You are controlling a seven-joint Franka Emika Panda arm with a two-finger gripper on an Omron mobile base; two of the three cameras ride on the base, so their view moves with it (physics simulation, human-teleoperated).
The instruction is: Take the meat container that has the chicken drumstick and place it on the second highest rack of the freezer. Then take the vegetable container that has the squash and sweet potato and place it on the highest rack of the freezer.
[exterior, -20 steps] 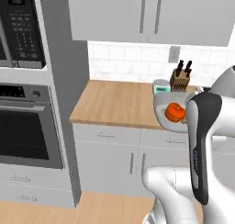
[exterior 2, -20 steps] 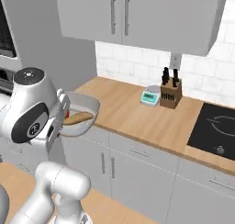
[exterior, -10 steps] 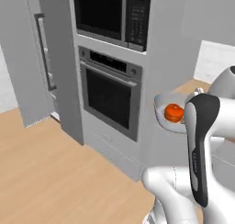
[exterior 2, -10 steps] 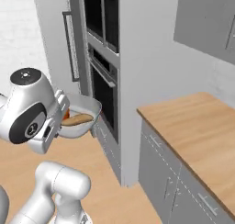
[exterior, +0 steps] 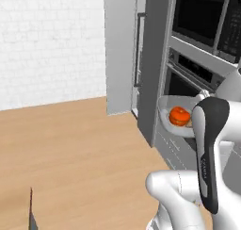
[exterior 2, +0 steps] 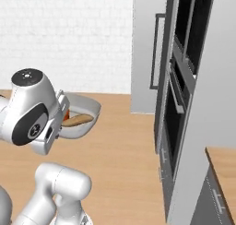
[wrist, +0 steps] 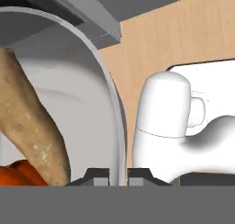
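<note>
The jaws [wrist: 117,175] are pinching the thin rim of the vegetable container [exterior 2: 87,109]; squash [exterior: 179,116] and sweet potato [wrist: 32,136] could be rolling, so it needs keeping level.

Even, bright rendered light, soft faint shadows, no glare — slightly blurry

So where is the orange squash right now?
The squash sits in the grey bowl the gripper holds, beside the sweet potato, in front of the oven.
</note>
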